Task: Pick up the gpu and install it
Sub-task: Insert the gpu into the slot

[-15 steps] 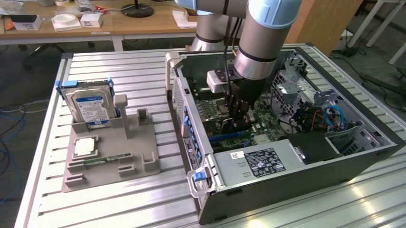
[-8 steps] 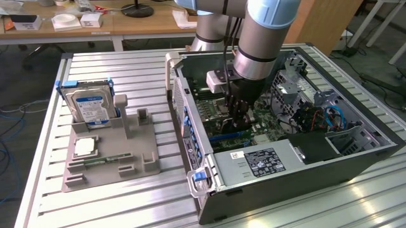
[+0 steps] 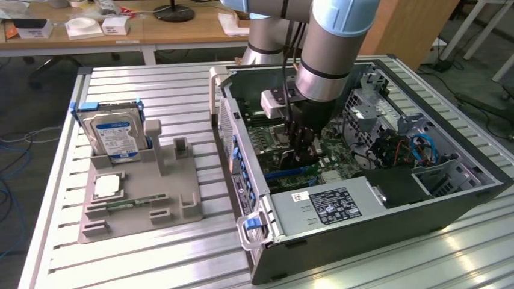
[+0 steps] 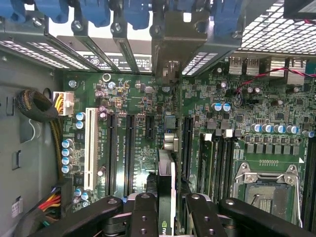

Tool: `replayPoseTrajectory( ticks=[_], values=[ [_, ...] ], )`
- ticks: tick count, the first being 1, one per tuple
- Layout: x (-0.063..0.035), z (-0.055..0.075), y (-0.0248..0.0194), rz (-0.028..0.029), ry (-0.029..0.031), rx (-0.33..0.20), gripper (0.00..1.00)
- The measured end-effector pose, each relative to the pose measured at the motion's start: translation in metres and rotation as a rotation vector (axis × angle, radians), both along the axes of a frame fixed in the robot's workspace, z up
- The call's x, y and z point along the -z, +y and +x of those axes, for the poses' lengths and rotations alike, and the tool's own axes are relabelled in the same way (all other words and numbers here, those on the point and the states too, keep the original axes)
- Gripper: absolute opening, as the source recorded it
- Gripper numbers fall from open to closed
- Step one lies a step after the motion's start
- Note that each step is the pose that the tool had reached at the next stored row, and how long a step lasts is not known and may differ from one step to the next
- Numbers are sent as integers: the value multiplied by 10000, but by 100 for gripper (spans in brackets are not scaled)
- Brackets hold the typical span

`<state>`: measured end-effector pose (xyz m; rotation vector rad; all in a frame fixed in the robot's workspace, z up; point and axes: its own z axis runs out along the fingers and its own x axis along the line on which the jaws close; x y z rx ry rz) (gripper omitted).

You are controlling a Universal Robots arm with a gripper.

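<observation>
Pinching the gpu [image 4: 166, 170] by its thin edge, the claw [image 4: 171, 205] holds it upright inside the computer case [image 3: 386, 235]. The card hangs just below the claw, over the long black slots [image 4: 130, 148], probably so it lines up to fit.

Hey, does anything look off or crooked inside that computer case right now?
Nothing stands out. The gripper holds the gpu edge-on, running parallel to the motherboard slots inside the open case. Outside, the hard drive stands upright in its grey holder.
</observation>
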<state>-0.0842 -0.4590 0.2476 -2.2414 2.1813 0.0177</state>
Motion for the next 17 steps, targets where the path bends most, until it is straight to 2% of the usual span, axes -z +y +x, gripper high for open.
replayPoseTrajectory(
  ticks=[17],
  values=[
    [24,-33,0,0,0,-1,27]
  ],
)
